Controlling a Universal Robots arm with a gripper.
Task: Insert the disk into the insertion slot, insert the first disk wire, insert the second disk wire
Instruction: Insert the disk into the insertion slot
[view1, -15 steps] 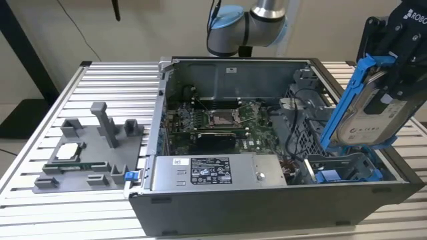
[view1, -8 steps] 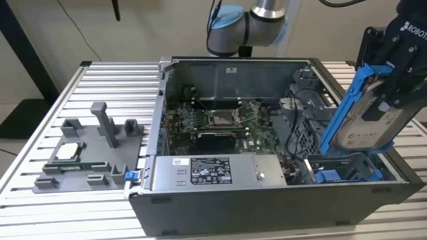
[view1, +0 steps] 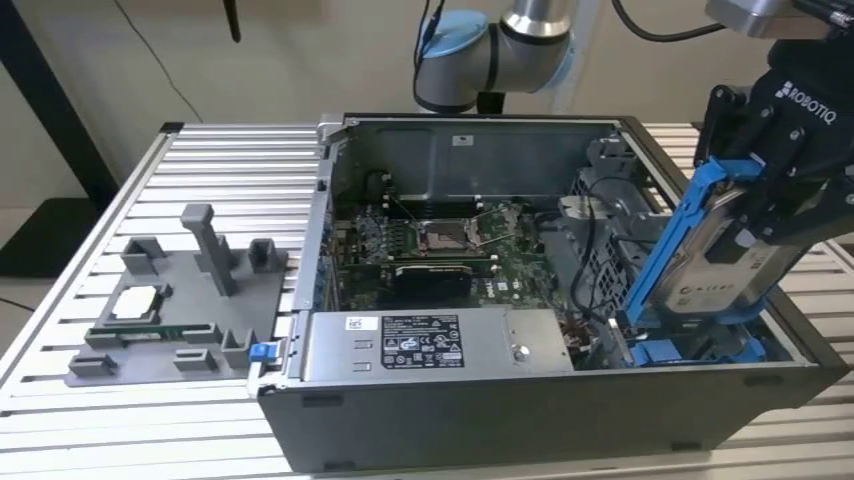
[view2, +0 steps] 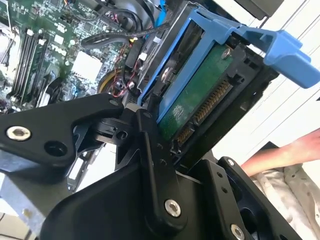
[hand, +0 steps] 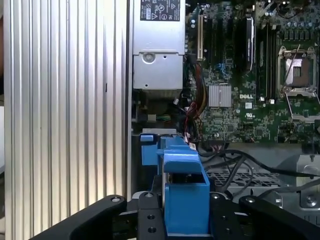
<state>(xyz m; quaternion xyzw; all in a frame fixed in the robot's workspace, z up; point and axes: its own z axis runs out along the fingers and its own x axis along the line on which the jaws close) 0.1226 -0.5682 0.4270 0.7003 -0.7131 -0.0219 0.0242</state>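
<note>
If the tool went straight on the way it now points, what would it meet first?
Probably the insertion slot, met by the lower end of the tilted disk that the tool holds; depth is unclear.

An open computer case (view1: 534, 420) stands on the tabletop (view1: 240, 160). Inside lie a motherboard (view1: 441, 240) and a grey metal box (view1: 534, 345) with a white sticker. A grey fixture (view1: 174, 290) sits at the exterior view's left.

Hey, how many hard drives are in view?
1. The gripper holds the disk, in its blue carrier, between its jaws, tilted above the insertion slot at the exterior view's right end of the case. Others may be hidden.
</note>
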